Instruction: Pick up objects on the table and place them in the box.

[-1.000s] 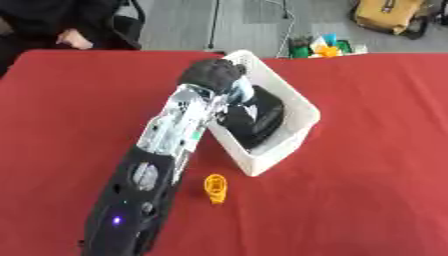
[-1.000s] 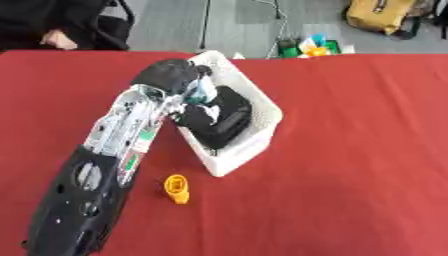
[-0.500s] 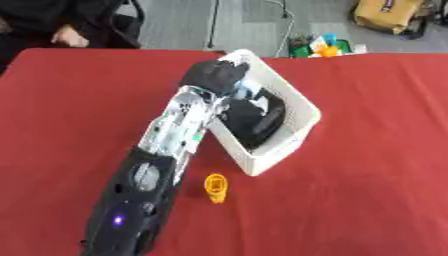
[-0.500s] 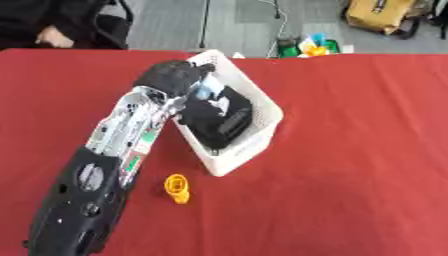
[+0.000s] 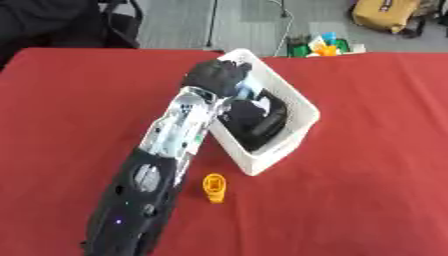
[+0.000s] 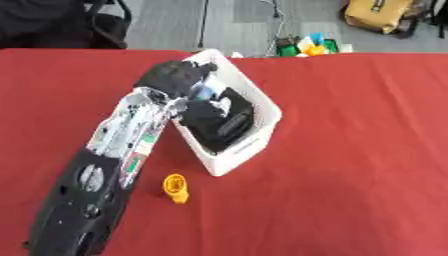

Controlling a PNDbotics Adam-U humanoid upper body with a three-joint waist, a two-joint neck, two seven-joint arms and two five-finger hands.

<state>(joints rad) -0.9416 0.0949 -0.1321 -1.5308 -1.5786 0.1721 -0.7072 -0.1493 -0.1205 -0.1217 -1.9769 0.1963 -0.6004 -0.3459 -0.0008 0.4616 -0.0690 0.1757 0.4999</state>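
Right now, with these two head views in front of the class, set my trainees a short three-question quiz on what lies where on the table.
1. True or false: the small orange object lies inside the white box.
2. Which hand is at the box? A) the left hand B) the right hand C) both hands
3. Fill in: the dark object lies ____ the white box.

Key:
1. False. It lies on the red table, in front of the box's near corner.
2. A. The left arm comes in from the lower left, and its hand is over the box's far left rim. No right hand shows.
3. inside
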